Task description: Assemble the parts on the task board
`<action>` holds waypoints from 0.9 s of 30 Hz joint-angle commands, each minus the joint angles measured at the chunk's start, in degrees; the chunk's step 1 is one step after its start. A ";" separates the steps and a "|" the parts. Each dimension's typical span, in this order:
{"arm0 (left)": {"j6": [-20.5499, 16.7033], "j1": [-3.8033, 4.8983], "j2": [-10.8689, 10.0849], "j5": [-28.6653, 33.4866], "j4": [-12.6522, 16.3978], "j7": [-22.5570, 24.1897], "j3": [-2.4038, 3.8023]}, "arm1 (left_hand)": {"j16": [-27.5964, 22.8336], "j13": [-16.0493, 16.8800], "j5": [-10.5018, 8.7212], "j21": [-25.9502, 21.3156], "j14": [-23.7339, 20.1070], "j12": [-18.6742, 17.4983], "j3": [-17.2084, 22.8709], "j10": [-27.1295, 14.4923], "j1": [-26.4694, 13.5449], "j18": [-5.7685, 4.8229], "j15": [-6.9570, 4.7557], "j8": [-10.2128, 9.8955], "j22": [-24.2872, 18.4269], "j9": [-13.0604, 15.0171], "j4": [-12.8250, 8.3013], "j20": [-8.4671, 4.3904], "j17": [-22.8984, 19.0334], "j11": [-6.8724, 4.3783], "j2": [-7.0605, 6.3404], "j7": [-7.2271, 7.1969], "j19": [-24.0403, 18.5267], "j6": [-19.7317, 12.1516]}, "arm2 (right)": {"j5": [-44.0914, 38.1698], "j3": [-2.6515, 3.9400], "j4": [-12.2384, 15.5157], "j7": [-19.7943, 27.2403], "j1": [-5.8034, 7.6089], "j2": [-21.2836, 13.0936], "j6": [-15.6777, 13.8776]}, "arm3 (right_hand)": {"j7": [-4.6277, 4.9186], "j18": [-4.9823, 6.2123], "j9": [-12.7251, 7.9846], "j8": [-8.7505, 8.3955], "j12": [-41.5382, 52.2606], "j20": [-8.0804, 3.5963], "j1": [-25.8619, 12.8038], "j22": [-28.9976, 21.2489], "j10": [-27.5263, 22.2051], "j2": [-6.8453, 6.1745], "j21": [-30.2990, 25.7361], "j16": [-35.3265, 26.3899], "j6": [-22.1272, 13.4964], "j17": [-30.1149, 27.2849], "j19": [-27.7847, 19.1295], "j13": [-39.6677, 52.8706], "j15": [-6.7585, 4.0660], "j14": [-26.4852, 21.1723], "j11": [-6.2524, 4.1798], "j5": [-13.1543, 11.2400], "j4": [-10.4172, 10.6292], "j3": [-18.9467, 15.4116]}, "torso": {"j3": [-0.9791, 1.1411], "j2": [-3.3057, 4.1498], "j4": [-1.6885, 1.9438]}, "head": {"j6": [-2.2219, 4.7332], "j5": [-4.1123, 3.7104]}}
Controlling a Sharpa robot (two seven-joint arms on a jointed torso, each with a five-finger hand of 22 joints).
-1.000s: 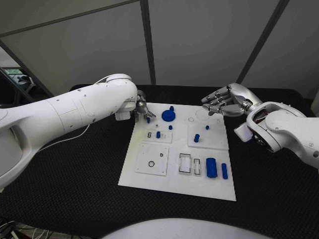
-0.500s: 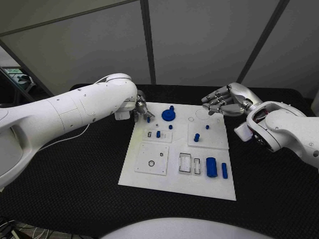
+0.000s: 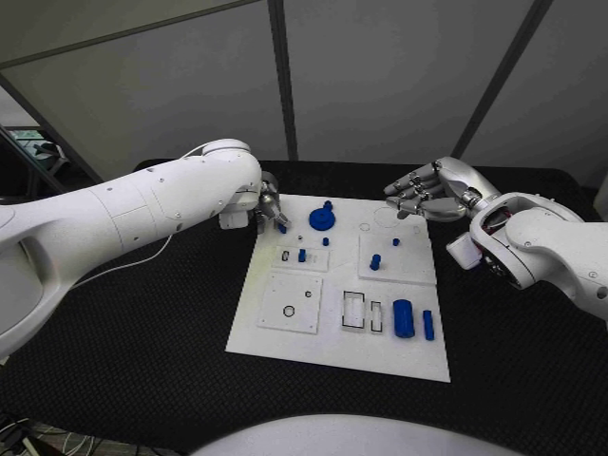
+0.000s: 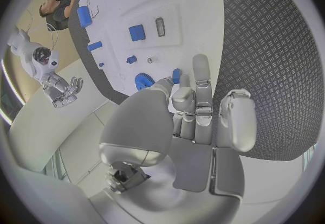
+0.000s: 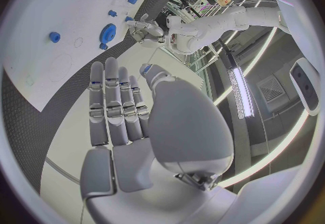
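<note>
Here's the white task board (image 3: pixel 288 337), a flat matte plate lying in the middle of the frame on the black counter (image 3: pixel 140 361), whose surface is a woven, bumpy mat. Up at the board's top left corner sits the left hand (image 3: pixel 269 210), silver and glossy, fingers drawn close together around a small blue peg (image 3: pixel 279 226); the left wrist view shows that peg (image 4: pixel 176 76) pinched at the fingertips, right over the board's edge. Whether the peg touches the board, I cannot tell.

Just right of it, a blue toothed gear (image 3: pixel 321 221) lies flat near the top of the board, with a small knob rising from its top. Below that, one little blue peg stands in a raised panel, and two other short blue cylinders stand in the neighbouring panel to the right. Down at the lower right of the board, a chunky blue cylinder (image 3: pixel 403 318) lies on its side, with a slimmer blue bar (image 3: pixel 427 326) just beside it. Left of those, two black-rimmed rectangular slots (image 3: pixel 352 312) are cut into the plate.

Over in the upper right, the right hand (image 3: pixel 419 193) hovers off the board's top right corner, fingers loosely curled and apart, holding nothing. The right wrist view shows its fingers (image 5: pixel 111 106) long, straight and side by side.
</note>
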 commanded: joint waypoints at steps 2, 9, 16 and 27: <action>1.23 0.07 -0.18 4.90 0.00 0.83 -0.01 | -0.39 -0.87 0.22 0.15 -0.19 -0.70 6.62 -0.67 0.62 0.81 0.09 0.94 1.56 0.48 -0.43 -0.07 0.09 0.31 -1.01 0.28 -0.02 -0.78 | -0.11 0.04 -0.04 0.25 0.09 0.13 0.19 | -0.17 0.26 0.07 0.20 0.31 -0.03 -0.15 -0.06 0.43 0.21 -0.33 -0.18 0.19 0.05 0.54 -0.08 0.08 0.49 0.07 0.22 -0.22 0.18 | 0.02 0.00 0.00 | -0.06 0.03; 0.40 0.07 -0.88 6.27 0.72 1.41 -0.01 | -0.43 -1.34 -0.57 0.12 -0.19 -0.79 13.44 -0.59 -1.65 0.81 0.10 2.06 1.76 1.05 -1.65 0.08 0.13 0.45 -3.28 0.22 -0.03 -1.39 | -0.11 0.04 -0.16 0.28 0.09 0.22 0.21 | -0.17 0.26 0.07 0.20 0.31 -0.03 -0.15 -0.06 0.43 0.21 -0.33 -0.18 0.19 0.05 0.54 -0.08 0.08 0.49 0.07 0.22 -0.22 0.18 | 0.02 0.00 0.01 | -0.22 0.14; -2.10 0.04 -3.32 7.09 4.43 1.73 0.00 | -0.37 -1.26 -0.71 0.17 -0.05 -0.60 15.25 -0.31 -2.66 0.79 0.05 2.54 1.91 1.26 -2.36 0.06 0.17 0.40 -4.16 0.19 0.03 -1.38 | -0.11 0.04 -0.28 0.31 0.09 0.21 0.29 | -0.17 0.26 0.06 0.20 0.30 -0.05 -0.10 -0.06 0.42 0.22 -0.34 -0.22 0.18 0.05 0.56 -0.11 0.08 0.49 0.07 0.29 -0.26 0.23 | 0.00 -0.06 0.07 | -0.27 0.19; -5.54 -0.40 -8.85 2.77 14.09 2.94 -0.05 | -0.27 -1.89 -0.83 0.25 0.17 -0.94 17.32 -0.16 -3.23 0.76 -0.08 3.05 2.13 1.42 -3.75 -0.07 0.24 0.20 -5.52 -0.02 0.15 -1.27 | -0.11 0.04 -0.56 0.37 0.09 0.20 0.36 | -0.14 0.23 0.04 0.21 0.30 -0.07 -0.12 -0.08 0.40 0.35 -0.38 -0.29 0.17 0.05 0.60 -0.16 0.09 0.49 0.10 0.48 -0.24 0.33 | -0.01 -0.06 0.01 | -0.30 0.54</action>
